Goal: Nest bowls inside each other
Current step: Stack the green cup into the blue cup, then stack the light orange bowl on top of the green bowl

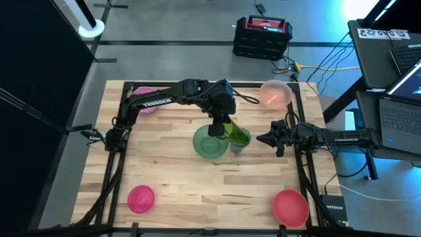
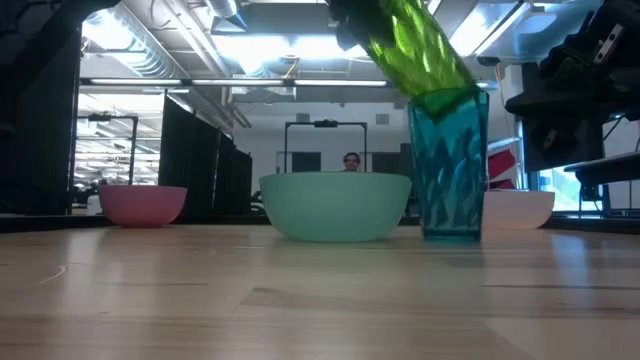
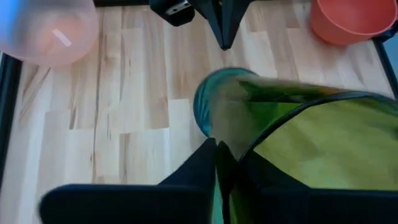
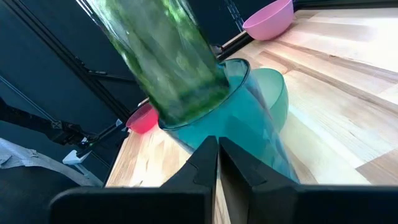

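Note:
An olive-green bowl [image 1: 235, 133], tall like a cup, hangs tilted over the table's middle. Its lower end sticks into the mouth of the upright teal bowl [image 2: 450, 170]. My left gripper [image 1: 217, 128] is shut on its upper end. The larger mint-green bowl [image 1: 209, 143] rests on its base right beside the teal one, on its left. My right gripper [image 1: 259, 139] waits shut at the table's right side, pointing at the teal bowl [image 4: 249, 124]. My left gripper pinches the olive-green bowl's wall at the rim [image 3: 245, 158] between its two fingers. The fingers slant down from the table's far left. The bowl is tilted, rim toward the gripper, with its base end [image 4: 186, 106] inside the teal bowl's mouth.
A pink bowl [image 1: 141, 199] sits near the front left and a red one [image 1: 291, 206] near the front right. A pale pink bowl [image 1: 275, 94] is at the far right, another pink one [image 1: 146, 100] at the far left under my left arm. Black frame rails [image 1: 304, 171] line the sides.

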Robot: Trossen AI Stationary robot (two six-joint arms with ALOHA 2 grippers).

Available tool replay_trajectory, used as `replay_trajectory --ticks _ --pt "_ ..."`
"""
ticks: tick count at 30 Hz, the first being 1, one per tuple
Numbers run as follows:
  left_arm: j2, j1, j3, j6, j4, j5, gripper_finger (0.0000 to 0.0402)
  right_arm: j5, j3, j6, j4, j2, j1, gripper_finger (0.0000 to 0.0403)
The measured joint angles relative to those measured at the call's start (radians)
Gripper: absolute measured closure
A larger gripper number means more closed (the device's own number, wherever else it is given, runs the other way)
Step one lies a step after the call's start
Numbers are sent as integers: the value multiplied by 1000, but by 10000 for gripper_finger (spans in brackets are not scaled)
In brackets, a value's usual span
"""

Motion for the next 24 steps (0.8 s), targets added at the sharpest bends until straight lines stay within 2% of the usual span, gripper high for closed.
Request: replay_trajectory --ticks 3,19,24 --pt "-1 8 1 0 -5 0 340 0 0 1 0 0 0 402" --pt "-44 27 7 -7 -151 -73 274 0 0 -4 0 -1 0 402" --pt "-68 40 2 -31 -416 -111 273 0 0 -23 0 -1 0 402"
